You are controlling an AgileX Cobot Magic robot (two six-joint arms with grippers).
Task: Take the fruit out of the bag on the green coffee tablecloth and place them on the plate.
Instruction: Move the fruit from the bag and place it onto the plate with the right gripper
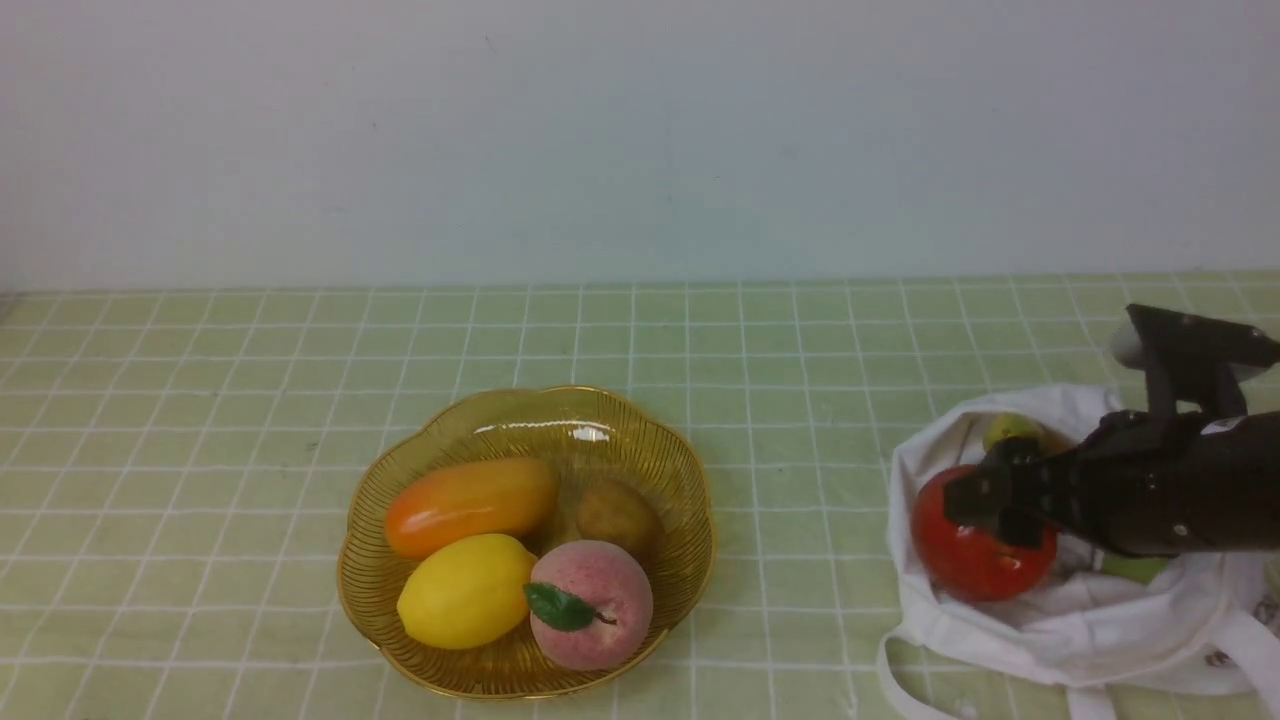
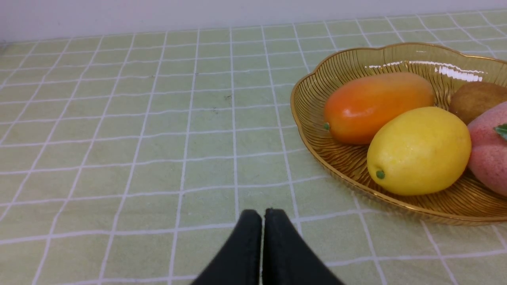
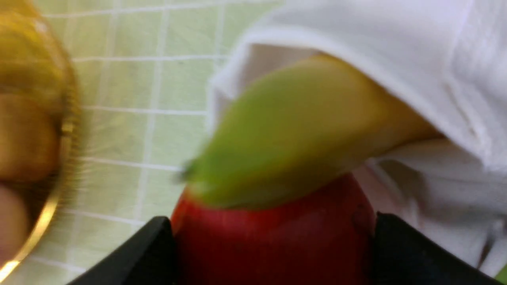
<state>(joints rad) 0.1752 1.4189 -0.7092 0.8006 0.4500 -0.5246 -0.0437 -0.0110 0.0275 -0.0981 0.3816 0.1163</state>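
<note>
The right gripper (image 3: 272, 237) stands wide, its fingers against both sides of the red apple (image 1: 985, 570), at 9 o'clock in the bag (image 1: 1065, 640); how firm is the grip, I cannot tell. The left gripper (image 2: 263, 213) is closed on nothing. The glossy, round skin could make the apple slip during lifting. The yellow-green fruit (image 3: 285, 134), at 12 o'clock from it, may be dragged along, and the cloth rim at 9 o'clock could catch

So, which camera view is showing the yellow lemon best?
The left wrist view: the lemon appears large, sharp and unblocked. The front view shows it whole but smaller; the right wrist view does not show it.
</note>
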